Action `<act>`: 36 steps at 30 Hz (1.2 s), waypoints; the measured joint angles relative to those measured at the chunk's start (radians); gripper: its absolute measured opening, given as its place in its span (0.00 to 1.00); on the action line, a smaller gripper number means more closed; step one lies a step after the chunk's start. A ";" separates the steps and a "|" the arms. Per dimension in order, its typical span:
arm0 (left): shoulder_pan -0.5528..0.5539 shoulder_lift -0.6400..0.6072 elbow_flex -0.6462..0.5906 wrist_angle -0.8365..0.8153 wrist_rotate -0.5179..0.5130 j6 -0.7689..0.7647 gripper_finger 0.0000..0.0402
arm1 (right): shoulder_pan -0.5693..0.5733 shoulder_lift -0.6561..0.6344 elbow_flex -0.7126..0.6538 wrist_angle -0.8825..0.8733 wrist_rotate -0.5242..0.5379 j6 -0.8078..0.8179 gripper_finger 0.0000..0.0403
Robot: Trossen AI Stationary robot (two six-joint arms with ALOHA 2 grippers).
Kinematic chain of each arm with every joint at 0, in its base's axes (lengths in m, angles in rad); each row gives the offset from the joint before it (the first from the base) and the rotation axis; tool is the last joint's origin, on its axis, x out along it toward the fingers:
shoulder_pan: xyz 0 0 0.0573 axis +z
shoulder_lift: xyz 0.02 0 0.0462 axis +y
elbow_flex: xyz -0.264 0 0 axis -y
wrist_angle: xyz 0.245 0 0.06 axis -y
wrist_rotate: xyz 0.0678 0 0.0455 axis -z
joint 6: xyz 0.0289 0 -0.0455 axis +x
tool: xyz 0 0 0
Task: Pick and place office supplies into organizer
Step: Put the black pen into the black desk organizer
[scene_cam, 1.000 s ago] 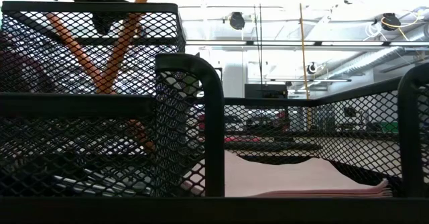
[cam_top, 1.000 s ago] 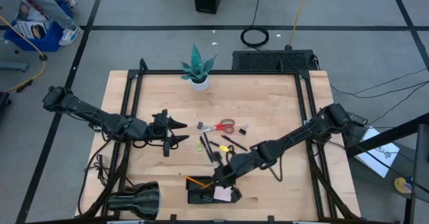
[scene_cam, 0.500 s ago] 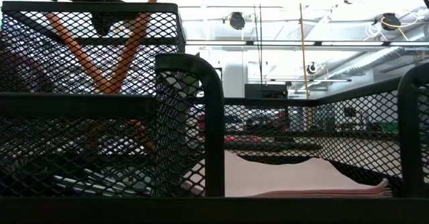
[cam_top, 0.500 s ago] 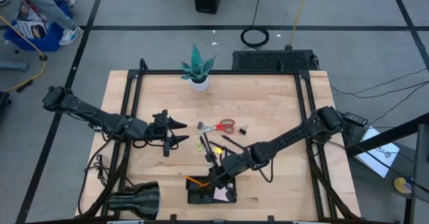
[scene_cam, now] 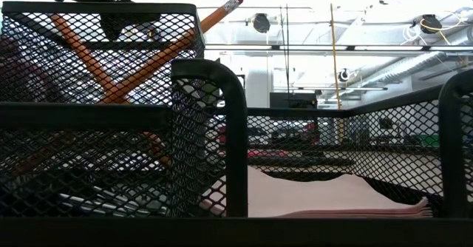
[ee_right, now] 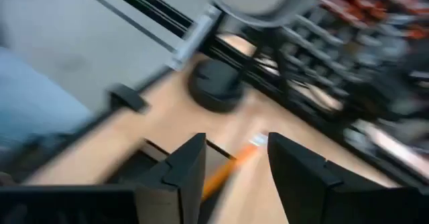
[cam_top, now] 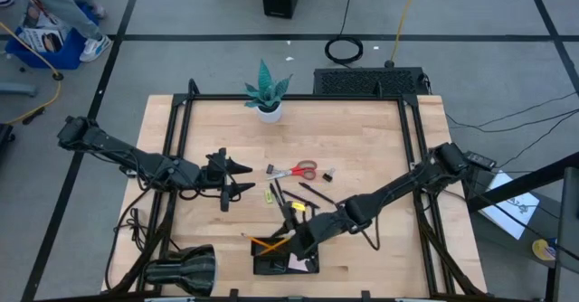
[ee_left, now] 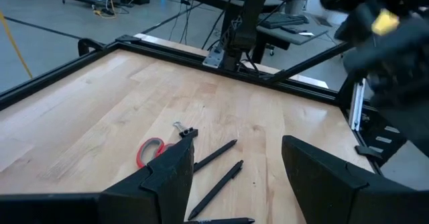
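Observation:
The black mesh organizer (cam_top: 269,267) stands at the table's near edge. Two orange pencils (cam_top: 268,244) stand crossed in its tall compartment. One (scene_cam: 177,44) leans with its eraser end past the rim, the other (scene_cam: 77,47) slants the opposite way. A pink note pad (scene_cam: 325,194) lies in the low compartment. My right gripper (cam_top: 301,237) hovers open just above the organizer, and the leaning pencil (ee_right: 231,167) shows beyond its fingers. Red-handled scissors (cam_top: 296,171), black pens (cam_top: 314,193), a yellow piece (cam_top: 271,194) and a small clip (cam_top: 327,173) lie on the table. My left gripper (cam_top: 239,177) waits open at mid-left.
A potted teal plant (cam_top: 267,94) stands at the far edge. A black rounded cylinder (cam_top: 181,268) lies at the near left corner. Black frame rails (cam_top: 176,139) run along both sides of the table. Bare wood lies between the scissors and the plant.
My right gripper has opened and let go of an orange pencil over the organizer, and has left the top of the low view. The pencil has tipped from steep to a lower slant, resting against the mesh wall and crossing the other pencil.

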 joint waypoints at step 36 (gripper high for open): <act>0.000 0.000 0.000 -0.011 0.008 -0.023 0.58 | -0.060 -0.517 -1.141 0.735 0.536 0.483 0.32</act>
